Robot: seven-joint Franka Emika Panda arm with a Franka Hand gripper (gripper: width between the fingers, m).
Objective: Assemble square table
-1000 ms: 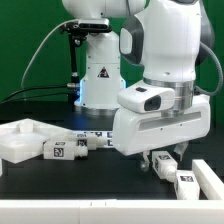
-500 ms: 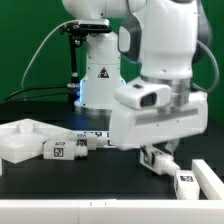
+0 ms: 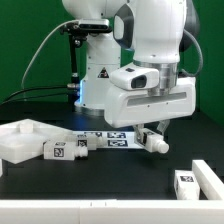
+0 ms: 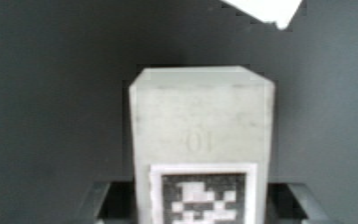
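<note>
My gripper (image 3: 153, 140) is shut on a short chunky white leg (image 3: 156, 143) and holds it off the black table, right of the middle in the exterior view. In the wrist view the same leg (image 4: 197, 120) fills the middle, its black-and-white tag facing the camera, with a dark finger (image 4: 115, 200) pressed on each side. The large white square top (image 3: 20, 140) lies at the exterior view's left. Two more tagged legs (image 3: 58, 150) (image 3: 84, 143) lie beside it. Another tagged leg (image 3: 184, 182) lies at the front right.
The marker board (image 3: 108, 137) lies flat behind the held leg. The white robot base (image 3: 98, 75) stands at the back. A white block (image 3: 208, 176) sits by the front right leg. A white corner (image 4: 265, 10) shows past the held leg in the wrist view.
The jaws closed on the leg. The arm then rose and shifted toward the exterior view's left, lifting the leg off the table and away from the front right leg.
</note>
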